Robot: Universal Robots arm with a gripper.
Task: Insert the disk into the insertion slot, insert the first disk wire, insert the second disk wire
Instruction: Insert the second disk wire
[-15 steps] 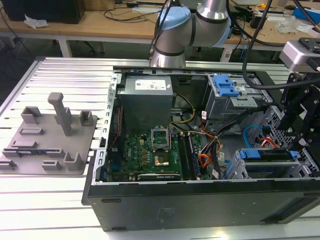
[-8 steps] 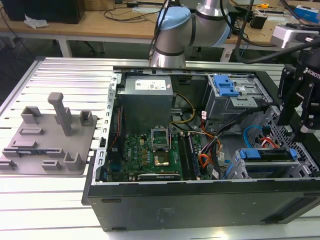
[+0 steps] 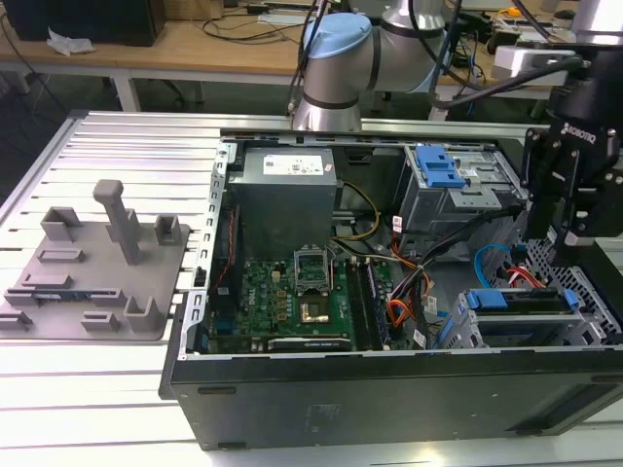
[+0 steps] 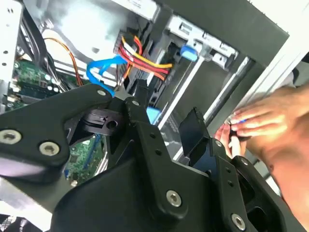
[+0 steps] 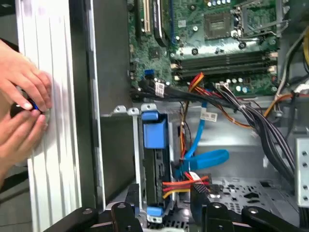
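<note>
Arm (image 3: 336, 73) up at the back, blue-capped joint bent toward the exterior view's right. On that side the wrist (image 3: 584, 88) points mostly down and the black gripper (image 3: 569, 241) hangs slightly tilted, fingertips lowest. In both wrist views the fingers (image 4: 140, 104) (image 5: 133, 195) stand well apart, a wide gap between the two black tips, linkages splayed outward.

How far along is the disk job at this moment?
Looks done: the disk sits in the insertion slot, blue carrier showing. In hand: nothing; the open gripper hovers at the disk's wire end. Left or unconfirmed: the red-and-yellow wire and the blue cable reach the disk's edge, but whether either is plugged in cannot be told.
</note>
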